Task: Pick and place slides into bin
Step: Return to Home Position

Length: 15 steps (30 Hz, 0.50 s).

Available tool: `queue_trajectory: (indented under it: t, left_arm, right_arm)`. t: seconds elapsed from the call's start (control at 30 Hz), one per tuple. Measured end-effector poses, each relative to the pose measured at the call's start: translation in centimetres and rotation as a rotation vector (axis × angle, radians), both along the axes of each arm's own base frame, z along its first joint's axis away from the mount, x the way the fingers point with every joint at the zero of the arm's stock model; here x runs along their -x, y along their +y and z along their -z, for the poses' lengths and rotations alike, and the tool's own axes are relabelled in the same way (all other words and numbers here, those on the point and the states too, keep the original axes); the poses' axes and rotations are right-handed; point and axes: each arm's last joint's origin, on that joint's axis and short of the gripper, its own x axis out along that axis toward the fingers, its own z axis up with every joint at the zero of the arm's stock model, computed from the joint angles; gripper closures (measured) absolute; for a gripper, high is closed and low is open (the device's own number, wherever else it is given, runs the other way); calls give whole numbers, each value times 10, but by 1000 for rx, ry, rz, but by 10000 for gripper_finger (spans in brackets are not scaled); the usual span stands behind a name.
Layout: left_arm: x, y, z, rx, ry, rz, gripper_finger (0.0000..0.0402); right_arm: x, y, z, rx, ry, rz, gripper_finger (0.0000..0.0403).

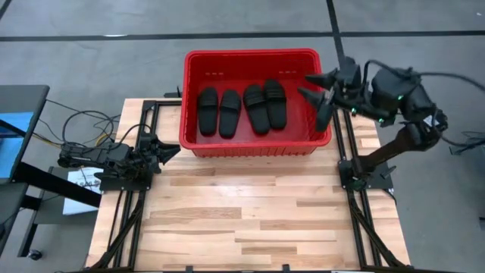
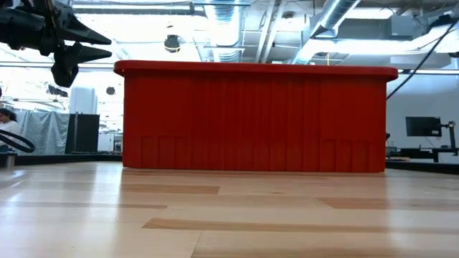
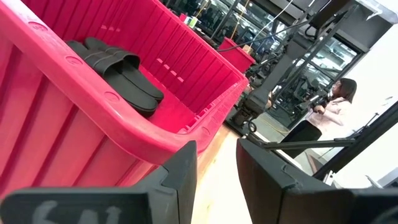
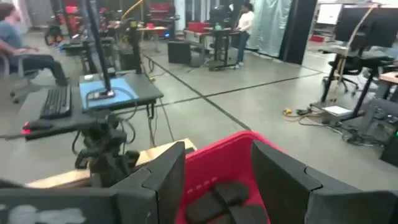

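Red bin [image 1: 254, 54]: stands on the far part of the wooden desk [image 1: 250, 220], between the two arms, flat on the boards as seen from the low view.

Slides [image 1: 229, 112]: all four lie inside the bin on its floor, strap side up, abreast in one row. Form two pairs, each pair's sandals just beside one another, with a narrow strip of red floor between the pairs. Right-hand pair lies slightly askew and a little farther back.

Right pincer [image 1: 307, 86]: hangs raised over the bin's right wall, pointing leftward across the basket. Fingers partly open, gripping nothing. Looks, in its own wrist view, down past the parted fingers [image 4: 165, 177] onto the bin's wall and the slides.

Left pincer [image 1: 168, 154]: hangs raised at the desk's left edge, near the bin's near-left corner but apart from it. Fingers [image 3: 183, 168] parted, with nothing between them.

Beyond the desk, out in the room: a standing person [image 3: 336, 102] in the left wrist view and a seated person [image 4: 15, 37] in the right wrist view.
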Motion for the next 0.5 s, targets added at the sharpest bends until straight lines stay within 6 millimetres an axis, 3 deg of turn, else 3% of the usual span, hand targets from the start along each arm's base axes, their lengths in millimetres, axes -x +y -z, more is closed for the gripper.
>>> queue_trajectory:
  t: [0.13, 0.33, 0.5]
  left_arm:
    - [0, 0, 0, -4, 1, 1, 299]
    - [0, 0, 0, -6, 2, 4, 299]
    - [-1, -2, -2, -77, 2, 63, 299]
  right_arm:
    - [5, -1, 30, 20, -49, -37, 228]
    - [32, -9, 79, 23, -233, -229, 228]
    - [38, -8, 129, -30, -167, -320, 228]
